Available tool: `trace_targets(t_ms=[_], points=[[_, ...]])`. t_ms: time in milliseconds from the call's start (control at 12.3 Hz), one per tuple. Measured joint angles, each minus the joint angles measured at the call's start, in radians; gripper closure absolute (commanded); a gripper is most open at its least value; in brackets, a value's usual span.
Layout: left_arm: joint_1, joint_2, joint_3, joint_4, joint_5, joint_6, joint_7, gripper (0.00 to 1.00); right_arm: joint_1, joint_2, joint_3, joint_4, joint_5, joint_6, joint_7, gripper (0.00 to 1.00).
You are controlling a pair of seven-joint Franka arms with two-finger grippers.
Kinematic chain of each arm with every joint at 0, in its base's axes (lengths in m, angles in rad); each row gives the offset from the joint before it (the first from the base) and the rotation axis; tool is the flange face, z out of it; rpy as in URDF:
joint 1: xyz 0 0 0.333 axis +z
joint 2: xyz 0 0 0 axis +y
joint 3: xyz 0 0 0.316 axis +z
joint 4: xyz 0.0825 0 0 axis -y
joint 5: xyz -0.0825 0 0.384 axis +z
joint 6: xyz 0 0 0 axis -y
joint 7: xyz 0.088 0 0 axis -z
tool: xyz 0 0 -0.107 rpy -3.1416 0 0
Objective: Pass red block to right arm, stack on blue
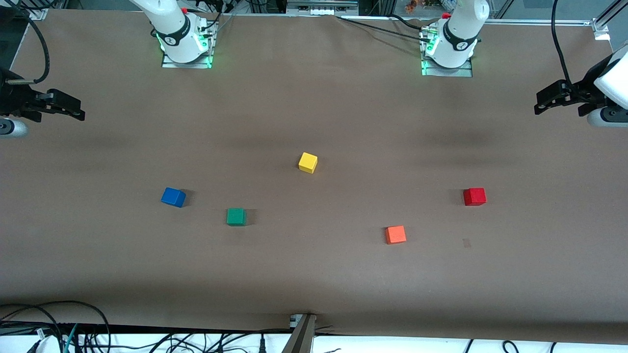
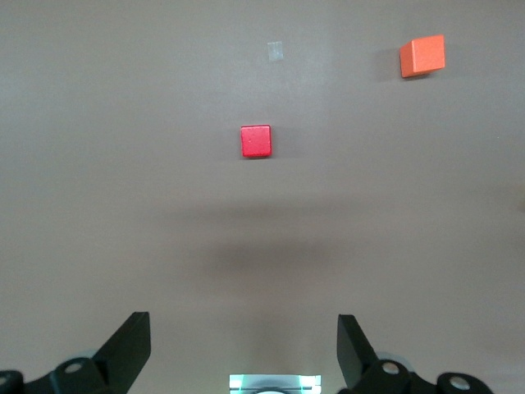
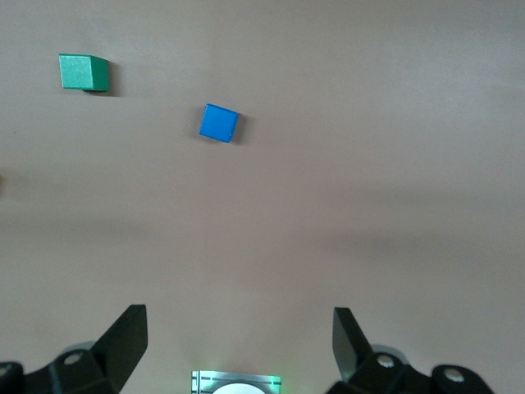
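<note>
The red block (image 1: 474, 196) lies on the brown table toward the left arm's end; it also shows in the left wrist view (image 2: 256, 141). The blue cube (image 1: 173, 197) lies toward the right arm's end and shows in the right wrist view (image 3: 219, 123). My left gripper (image 1: 540, 105) hangs high over the table's edge at its own end, open and empty (image 2: 244, 324). My right gripper (image 1: 77, 112) hangs high over the table's edge at its own end, open and empty (image 3: 240, 320). Both are well apart from the blocks.
A green cube (image 1: 236, 216) lies beside the blue one, slightly nearer the front camera (image 3: 84, 72). An orange cube (image 1: 395, 234) lies nearer the front camera than the red block (image 2: 422, 56). A yellow cube (image 1: 307, 162) sits mid-table.
</note>
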Motion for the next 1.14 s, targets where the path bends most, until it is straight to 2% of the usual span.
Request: trace_targets(t_ms=[1137], points=[[0.000,-0.005,-0.001,-0.003,-0.013,0.003,0.002,0.00,0.002,0.000,0.003,0.000,0.000,0.001,0.000,0.00]])
